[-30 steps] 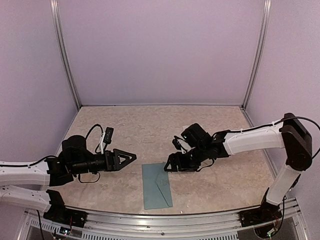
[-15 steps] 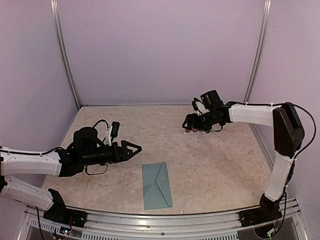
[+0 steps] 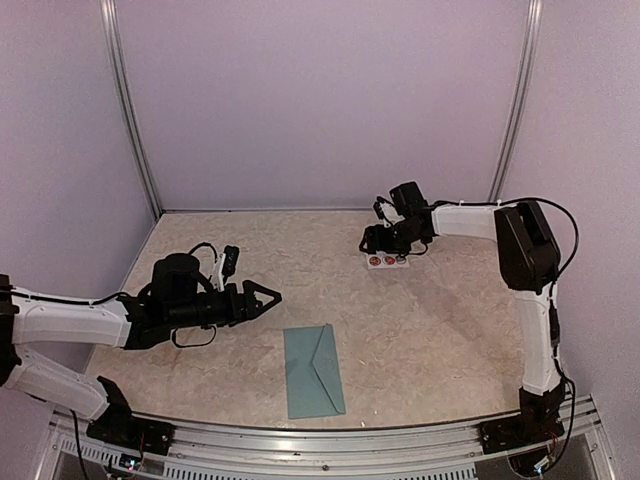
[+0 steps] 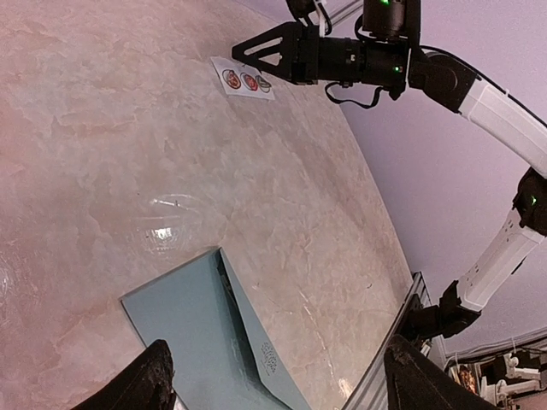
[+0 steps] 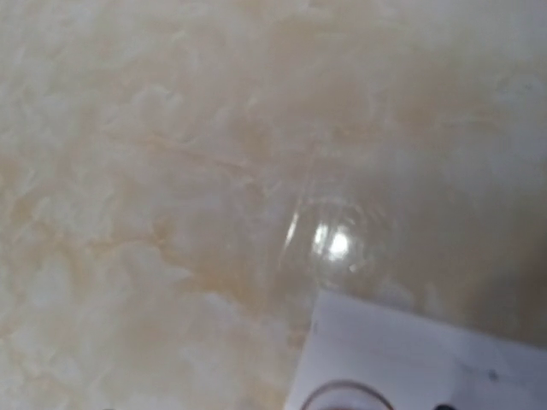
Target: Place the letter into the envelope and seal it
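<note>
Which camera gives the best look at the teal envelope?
The top view: the envelope shows whole there, all four edges visible and nothing covering it. The left wrist view catches it closer, but the picture's bottom edge cuts off part of it. The right wrist view misses it entirely.

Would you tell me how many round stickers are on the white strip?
3 round stickers, side by side along the white strip, which lies just beneath the right gripper; none appear hidden.

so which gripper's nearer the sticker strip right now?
Right. The right gripper hangs just behind the sticker strip; the left gripper is far off, nearer the envelope.
</note>
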Tool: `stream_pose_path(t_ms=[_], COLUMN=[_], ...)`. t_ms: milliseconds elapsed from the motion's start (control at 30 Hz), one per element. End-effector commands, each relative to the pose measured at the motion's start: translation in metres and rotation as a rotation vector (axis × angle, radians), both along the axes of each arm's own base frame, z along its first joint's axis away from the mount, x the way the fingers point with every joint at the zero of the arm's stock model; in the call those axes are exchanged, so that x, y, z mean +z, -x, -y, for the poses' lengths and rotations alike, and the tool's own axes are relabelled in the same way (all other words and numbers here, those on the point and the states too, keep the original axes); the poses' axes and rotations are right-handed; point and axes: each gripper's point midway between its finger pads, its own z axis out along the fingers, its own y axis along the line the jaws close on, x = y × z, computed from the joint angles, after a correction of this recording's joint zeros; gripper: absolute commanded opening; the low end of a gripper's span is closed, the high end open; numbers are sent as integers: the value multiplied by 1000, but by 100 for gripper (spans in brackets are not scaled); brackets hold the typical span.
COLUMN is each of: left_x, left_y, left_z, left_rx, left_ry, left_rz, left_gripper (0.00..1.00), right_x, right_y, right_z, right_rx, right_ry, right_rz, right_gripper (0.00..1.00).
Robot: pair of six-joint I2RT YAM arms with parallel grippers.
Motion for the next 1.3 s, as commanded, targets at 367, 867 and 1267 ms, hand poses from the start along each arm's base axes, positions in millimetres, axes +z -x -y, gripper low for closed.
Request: stream_pose_path(t_ms=[367,867,1267], left_x=[10,16,21], left_y=[-1,13,29], left_z=[0,-21,-37], left_rx=[-6,33,47], left_ry=[40,46,55], left_rz=[10,27,41], left_gripper=[80,80,81], right_x=[-40,-46,-46], right_y=[-5,101,223], right_z=[-14,-37,-71], right_rx=[113,254,359], right_ry=[0,-106,-119], right_rz=[-61,-167,-236], right_gripper=[77,76,75])
